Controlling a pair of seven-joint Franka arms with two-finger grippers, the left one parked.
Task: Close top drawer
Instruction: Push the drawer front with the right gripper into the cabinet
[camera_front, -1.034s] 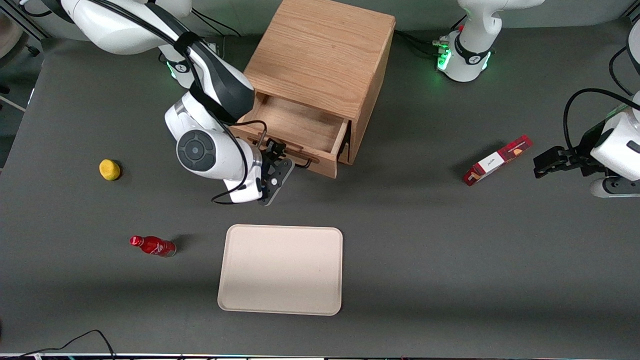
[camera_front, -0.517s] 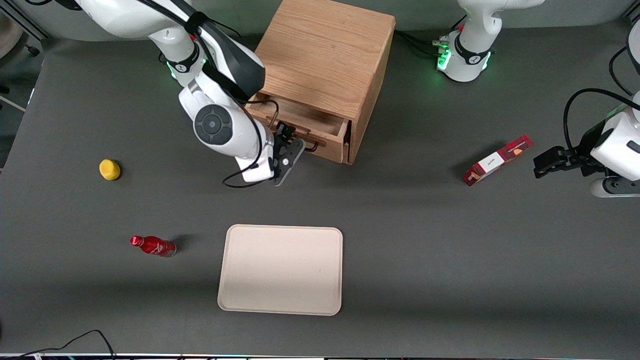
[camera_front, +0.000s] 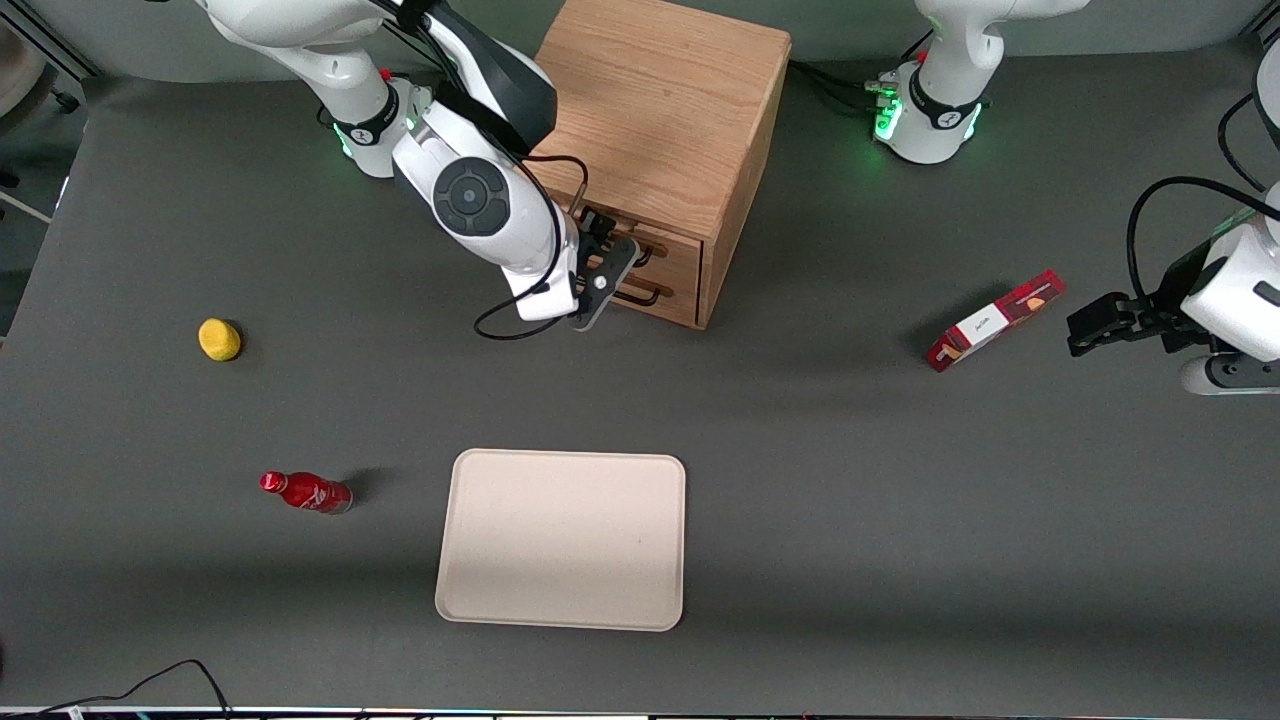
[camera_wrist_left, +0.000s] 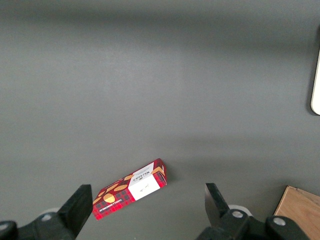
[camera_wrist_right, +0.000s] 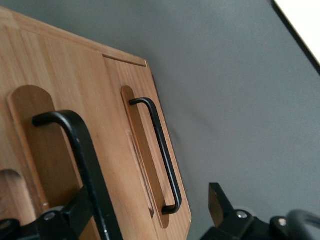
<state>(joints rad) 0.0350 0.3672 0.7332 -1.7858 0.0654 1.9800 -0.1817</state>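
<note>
The gripper (camera_front: 606, 268), fingers spread wide around the top drawer (camera_front: 655, 262) handle (camera_wrist_right: 82, 160), could seemingly snag it when withdrawing.

No legible text — print on red box (camera_wrist_left: 131, 189) too small.

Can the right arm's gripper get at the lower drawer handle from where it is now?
Probably yes. The gripper sits at the top drawer's handle, and the lower drawer handle lies just beneath it on the cabinet front with nothing between them.
</note>
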